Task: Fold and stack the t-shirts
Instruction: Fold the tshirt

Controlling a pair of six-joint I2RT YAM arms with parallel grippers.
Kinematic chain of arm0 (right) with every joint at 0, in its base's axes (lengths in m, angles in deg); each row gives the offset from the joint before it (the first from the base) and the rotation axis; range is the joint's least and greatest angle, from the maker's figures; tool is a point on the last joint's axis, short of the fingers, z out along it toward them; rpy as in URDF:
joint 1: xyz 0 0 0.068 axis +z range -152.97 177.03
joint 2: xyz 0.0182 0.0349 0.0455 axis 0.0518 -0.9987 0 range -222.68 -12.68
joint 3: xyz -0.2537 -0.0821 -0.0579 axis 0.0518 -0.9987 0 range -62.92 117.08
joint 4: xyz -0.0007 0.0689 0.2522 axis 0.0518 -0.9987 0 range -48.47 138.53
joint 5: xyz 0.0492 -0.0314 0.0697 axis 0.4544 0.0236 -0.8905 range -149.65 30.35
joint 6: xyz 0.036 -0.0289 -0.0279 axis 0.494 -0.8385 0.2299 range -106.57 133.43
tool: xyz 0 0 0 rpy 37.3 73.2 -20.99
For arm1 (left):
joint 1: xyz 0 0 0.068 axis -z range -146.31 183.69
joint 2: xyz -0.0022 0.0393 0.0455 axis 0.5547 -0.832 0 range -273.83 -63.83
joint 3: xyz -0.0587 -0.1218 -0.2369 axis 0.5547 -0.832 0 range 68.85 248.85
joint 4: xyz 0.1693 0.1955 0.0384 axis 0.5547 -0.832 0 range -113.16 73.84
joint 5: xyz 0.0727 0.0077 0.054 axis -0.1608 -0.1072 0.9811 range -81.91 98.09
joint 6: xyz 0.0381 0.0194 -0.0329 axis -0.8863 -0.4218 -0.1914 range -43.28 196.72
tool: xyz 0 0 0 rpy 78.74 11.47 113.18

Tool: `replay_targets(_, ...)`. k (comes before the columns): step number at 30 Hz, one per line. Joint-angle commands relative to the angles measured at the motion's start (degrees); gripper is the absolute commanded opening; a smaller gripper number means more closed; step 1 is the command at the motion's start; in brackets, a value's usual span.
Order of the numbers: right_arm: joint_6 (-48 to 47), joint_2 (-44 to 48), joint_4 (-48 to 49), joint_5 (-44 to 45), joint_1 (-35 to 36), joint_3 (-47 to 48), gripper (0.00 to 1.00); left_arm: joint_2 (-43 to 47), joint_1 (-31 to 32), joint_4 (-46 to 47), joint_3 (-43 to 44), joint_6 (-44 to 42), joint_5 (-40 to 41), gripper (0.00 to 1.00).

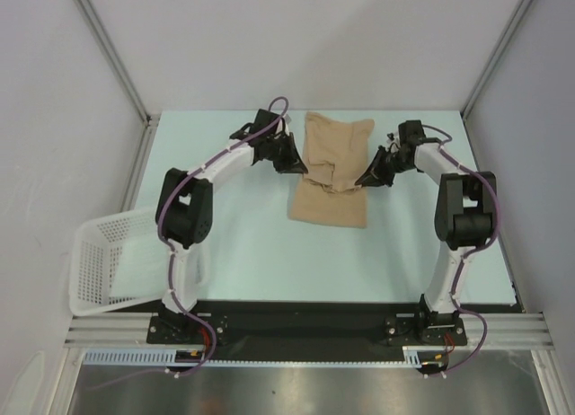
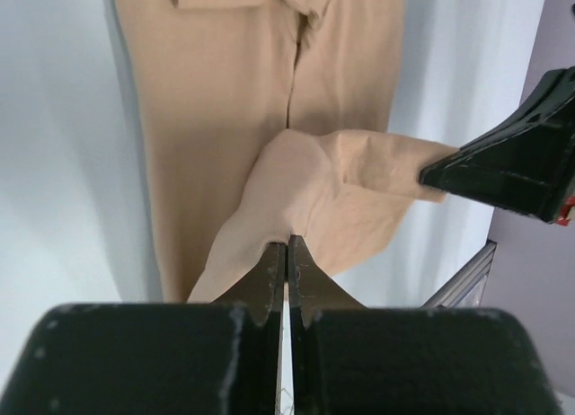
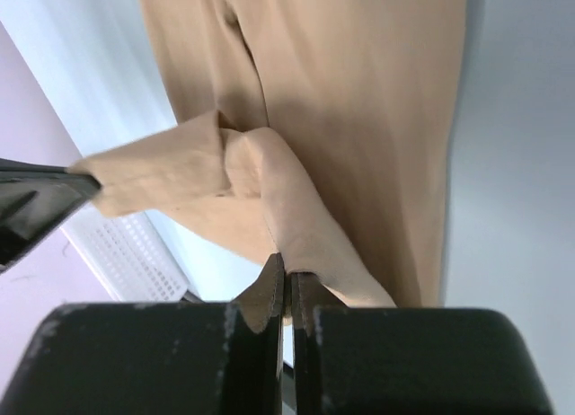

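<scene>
T-shirt: a tan t-shirt point(image 1: 331, 207), folded into a rough rectangle, lies on the pale bench point(image 1: 252, 253) directly between the two sets of jaws.
Left jaws: pressed together on a fold of cloth at the shirt's left edge. In the left wrist view the fabric runs out from between the tips and rises ahead of them.
Right jaws: also pressed together, pinching the shirt's right edge straight across from the left jaws.
Between the jaws: the middle of the shirt is gathered into a raised, creased ridge — it spans from one pinch to the other above the flat layer beneath.
Beyond the jaws: the shirt's far end lies flat toward the back wall, and its near end lies flat toward the arm bases.
Left arm point(image 1: 211, 168): reaches in from the left side.
Right arm point(image 1: 449, 177): reaches in from the right side.
Basket: a white lattice basket point(image 1: 99, 253) sits tilted at the bench's near left corner — well apart from the shirt, behind and outboard of the left jaws.
</scene>
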Motion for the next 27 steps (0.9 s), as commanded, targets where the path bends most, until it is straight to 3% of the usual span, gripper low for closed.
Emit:
replay_targets(1, -1.91, -4.20, -4.08, -1.55, -1.00, 7.46, 0.00, -3.67, -1.04, -1.12, 6.89, 0.80, -3.57, 0.00)
replay_targets(7, -1.64, -9.39, -6.37, -2.16, -1.79, 14.41, 0.00, -8.60, -2.18, 0.55, 11.20, 1.42, -6.29, 0.00)
replay_targets(20, -3.83, -15.54, -7.60, -2.69, -4.61, 17.75, 0.01, -13.25, -3.68, -0.23, 13.49, 1.16, -6.47, 0.03)
replay_targets(23, -3.14, -16.16, -7.52, -1.46, -5.04, 19.08, 0.09, -17.20, -3.76, -7.07, 20.33, -2.00, -4.90, 0.20)
replay_targets(27, -2.95, -20.27, -8.82, 0.03, -5.75, 24.68, 0.13, -19.76, -4.20, -14.29, 27.71, -5.51, -1.73, 0.51)
